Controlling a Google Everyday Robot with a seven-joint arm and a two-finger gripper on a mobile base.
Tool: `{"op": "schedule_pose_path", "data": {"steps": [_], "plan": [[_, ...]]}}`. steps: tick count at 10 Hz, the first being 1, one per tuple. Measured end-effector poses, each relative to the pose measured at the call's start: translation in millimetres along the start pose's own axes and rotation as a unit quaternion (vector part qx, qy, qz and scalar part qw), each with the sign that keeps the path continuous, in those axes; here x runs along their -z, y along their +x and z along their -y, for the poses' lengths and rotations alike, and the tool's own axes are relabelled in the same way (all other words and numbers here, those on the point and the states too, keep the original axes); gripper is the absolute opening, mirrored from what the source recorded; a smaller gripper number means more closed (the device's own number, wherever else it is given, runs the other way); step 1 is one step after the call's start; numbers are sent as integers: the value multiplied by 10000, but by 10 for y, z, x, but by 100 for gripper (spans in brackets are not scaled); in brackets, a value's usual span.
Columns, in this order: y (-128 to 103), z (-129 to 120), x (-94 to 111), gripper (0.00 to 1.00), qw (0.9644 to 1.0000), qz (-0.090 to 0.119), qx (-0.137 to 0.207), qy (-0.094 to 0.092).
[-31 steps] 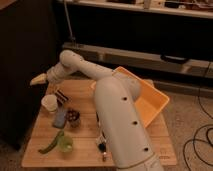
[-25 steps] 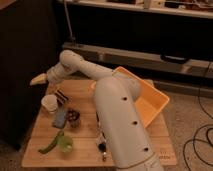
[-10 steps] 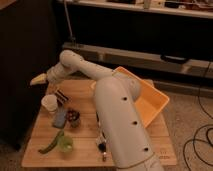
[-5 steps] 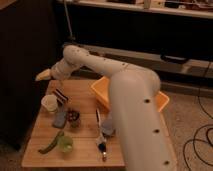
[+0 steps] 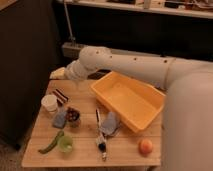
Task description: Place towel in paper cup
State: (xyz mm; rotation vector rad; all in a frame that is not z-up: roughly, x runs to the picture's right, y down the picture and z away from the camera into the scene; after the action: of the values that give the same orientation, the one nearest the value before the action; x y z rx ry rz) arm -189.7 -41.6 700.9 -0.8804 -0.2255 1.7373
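gripper point(image 5: 58, 74) hangs behind squat white paper cup point(image 5: 49, 103).

wood table point(image 5: 125, 150), bin point(image 5: 128, 100), paper cup point(image 5: 49, 103), hand point(image 5: 57, 74) above

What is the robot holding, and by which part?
It is holding nothing. The pale end effector hovers over the far left corner of the wooden table, behind the white paper cup, and nothing shows hanging from it.

A wooden worktop point(image 5: 125, 151) stands before dark cabinets point(image 5: 22, 60), a pale shelf point(image 5: 150, 8) running above. The end effector point(image 5: 58, 74) hangs over its far left corner.
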Motion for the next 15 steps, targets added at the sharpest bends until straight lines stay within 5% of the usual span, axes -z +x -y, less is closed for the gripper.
{"op": "schedule_pose_path", "data": {"steps": [2,15], "plan": [[91,68,181,80,9998,176,-51,60],[99,73,172,80,9998,166,-51,72]]}}
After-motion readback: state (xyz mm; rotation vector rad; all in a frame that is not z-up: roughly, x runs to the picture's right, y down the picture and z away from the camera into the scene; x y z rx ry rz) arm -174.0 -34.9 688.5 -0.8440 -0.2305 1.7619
